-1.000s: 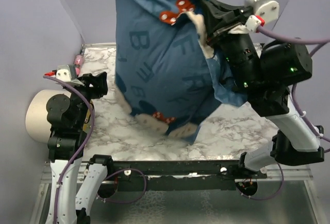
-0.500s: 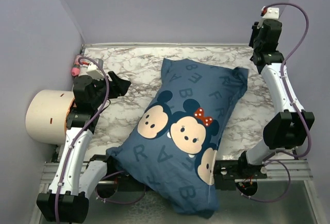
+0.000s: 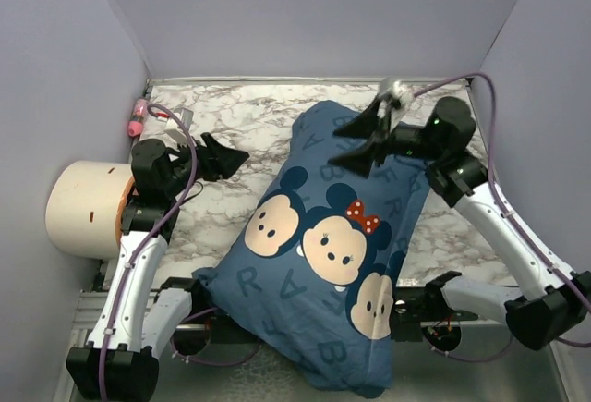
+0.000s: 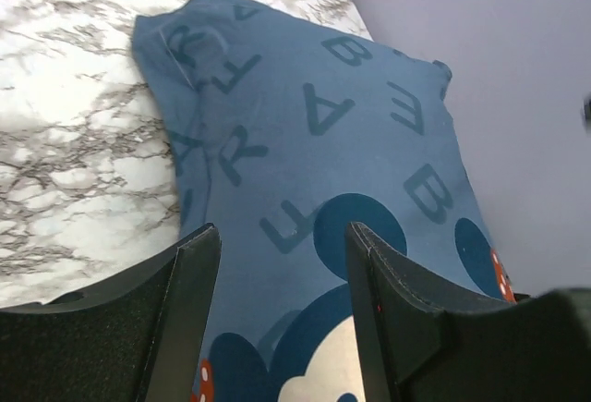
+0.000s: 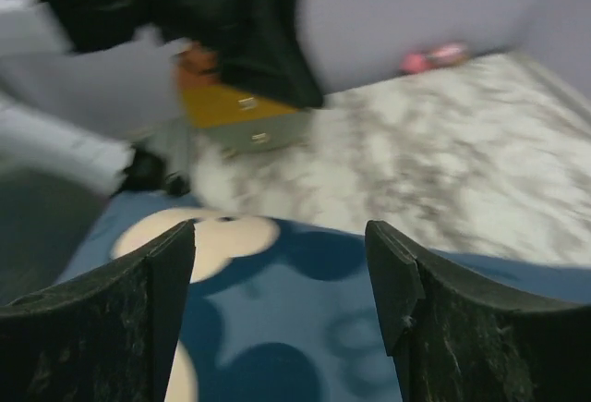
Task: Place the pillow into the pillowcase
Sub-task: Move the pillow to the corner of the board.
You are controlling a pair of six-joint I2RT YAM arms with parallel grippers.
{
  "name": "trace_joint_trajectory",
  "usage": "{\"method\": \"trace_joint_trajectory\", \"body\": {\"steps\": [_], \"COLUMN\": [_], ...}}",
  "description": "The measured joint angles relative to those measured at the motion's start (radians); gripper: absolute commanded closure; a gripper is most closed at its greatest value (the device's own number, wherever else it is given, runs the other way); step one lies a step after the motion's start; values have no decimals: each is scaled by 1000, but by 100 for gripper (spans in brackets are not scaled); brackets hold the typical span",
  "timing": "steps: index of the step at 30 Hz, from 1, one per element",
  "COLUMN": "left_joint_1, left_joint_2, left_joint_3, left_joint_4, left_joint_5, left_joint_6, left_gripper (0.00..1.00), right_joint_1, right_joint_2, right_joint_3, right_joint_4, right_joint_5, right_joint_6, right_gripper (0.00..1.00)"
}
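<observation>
The blue pillowcase (image 3: 332,245) with mouse faces and dark blue letters lies plump and diagonal on the marble table (image 3: 249,115), its near end hanging over the front edge. The pillow is hidden; no white fabric shows. My right gripper (image 3: 349,143) hovers open over the case's far end, nothing between its fingers; its wrist view, blurred, looks down on the pillowcase (image 5: 305,328) through the open right gripper (image 5: 282,226). My left gripper (image 3: 231,154) stands open just left of the case, empty; in its wrist view the left gripper (image 4: 282,233) frames the pillowcase (image 4: 314,143).
A cream cylinder (image 3: 83,208) stands off the table's left edge beside my left arm. A small pink object (image 3: 137,121) lies at the back left corner. Purple walls close in the back and both sides. Bare marble shows left and right of the case.
A second ago my right gripper held the pillowcase up in the air. The case now lies on the table, and the right gripper has let go, opened and swung over its far end.
</observation>
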Motion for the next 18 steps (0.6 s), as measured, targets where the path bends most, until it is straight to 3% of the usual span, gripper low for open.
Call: {"method": "trace_joint_trajectory", "body": {"steps": [3, 9, 13, 15, 17, 18], "left_joint_1": [-1, -1, -2, -2, -2, -2], "left_joint_2": [16, 19, -15, -45, -71, -80], "left_joint_3": [-12, 11, 88, 129, 153, 158], "left_joint_4": [19, -16, -111, -139, -151, -154], "left_joint_5": [40, 32, -80, -134, -168, -180], "left_joint_6": [-23, -5, 54, 85, 105, 112], "left_gripper": [41, 41, 41, 41, 41, 41], "right_joint_1": [288, 679, 917, 978, 1009, 1008], "right_joint_2": [-30, 24, 166, 259, 368, 412], "right_joint_3": [14, 64, 116, 155, 187, 192], "right_joint_4": [-172, -463, -623, -691, -753, -774], "right_joint_5": [-94, -98, -3, 63, 177, 258], "right_joint_6": [-146, -339, -410, -428, -437, -432], "right_gripper": [33, 38, 69, 78, 95, 98]}}
